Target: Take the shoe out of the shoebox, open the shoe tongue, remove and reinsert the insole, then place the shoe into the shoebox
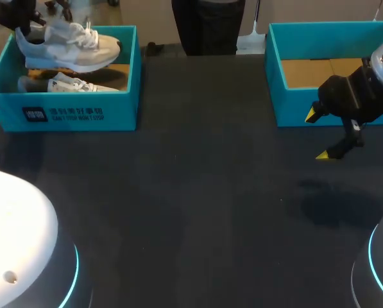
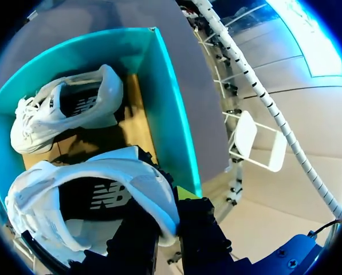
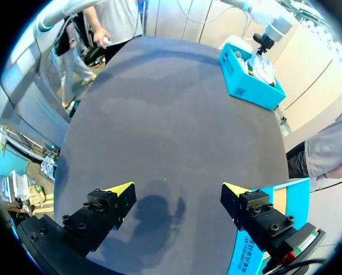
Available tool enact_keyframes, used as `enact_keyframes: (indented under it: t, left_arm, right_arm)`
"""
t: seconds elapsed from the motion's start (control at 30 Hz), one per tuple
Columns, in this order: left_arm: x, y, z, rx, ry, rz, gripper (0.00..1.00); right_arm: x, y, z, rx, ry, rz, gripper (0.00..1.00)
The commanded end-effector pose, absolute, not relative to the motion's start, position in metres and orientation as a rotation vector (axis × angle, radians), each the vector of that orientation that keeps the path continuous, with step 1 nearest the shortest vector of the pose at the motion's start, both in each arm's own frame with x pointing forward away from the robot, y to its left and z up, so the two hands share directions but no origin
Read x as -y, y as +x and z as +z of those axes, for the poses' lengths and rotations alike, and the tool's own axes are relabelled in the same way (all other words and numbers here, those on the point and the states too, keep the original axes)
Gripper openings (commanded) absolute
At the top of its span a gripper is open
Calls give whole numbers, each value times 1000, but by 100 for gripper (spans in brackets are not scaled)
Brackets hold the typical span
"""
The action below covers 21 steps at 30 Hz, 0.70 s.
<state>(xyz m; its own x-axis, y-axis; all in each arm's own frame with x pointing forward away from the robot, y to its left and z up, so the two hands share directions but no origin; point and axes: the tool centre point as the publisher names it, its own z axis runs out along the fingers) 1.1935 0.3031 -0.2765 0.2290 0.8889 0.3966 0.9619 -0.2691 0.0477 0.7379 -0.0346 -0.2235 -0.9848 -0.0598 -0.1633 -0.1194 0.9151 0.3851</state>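
Note:
A white sneaker point(image 1: 69, 45) hangs over the left teal shoebox point(image 1: 82, 114), with my left gripper point(image 1: 25, 29) shut on its heel. In the left wrist view the held sneaker point(image 2: 85, 195) is seen from above, its heel pinched in the left gripper point(image 2: 166, 215). A second white sneaker point(image 2: 62, 109) stands upright on the cardboard floor of the shoebox point(image 2: 171, 114); it also shows in the head view as the lower sneaker point(image 1: 66, 85). My right gripper point(image 1: 317, 135) hovers open and empty over the table in front of the right teal box point(image 1: 274, 77). In its own view the right gripper point(image 3: 177, 192) has dark table and part of the right teal box beneath it.
The right teal box holds nothing but its cardboard floor point(image 1: 313, 70). A wide stretch of dark table point(image 1: 191, 192) lies between the two boxes. From the right wrist, the left shoebox point(image 3: 245, 86) sits at the table's far end.

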Motion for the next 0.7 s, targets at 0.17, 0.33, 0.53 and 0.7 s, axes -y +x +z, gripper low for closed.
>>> enact_keyframes:
  t: [0.17, 0.33, 0.53, 0.7]
  left_arm:
    - [-304, 1209, -303, 1775, -2304, -490, 0]
    - [-303, 1217, -321, 1800, -2308, -436, 0]
    - [-302, 1226, -336, 1797, -2302, -426, 0]
    - [-302, 1228, -342, 1797, -2304, -393, 0]
  right_arm:
    - [34, 738, -224, -2929, -136, 597, 100]
    - [34, 738, -224, -2929, -136, 597, 100]
    - [34, 738, -224, -2929, -136, 597, 100]
    - [34, 738, -224, -2929, -136, 597, 100]
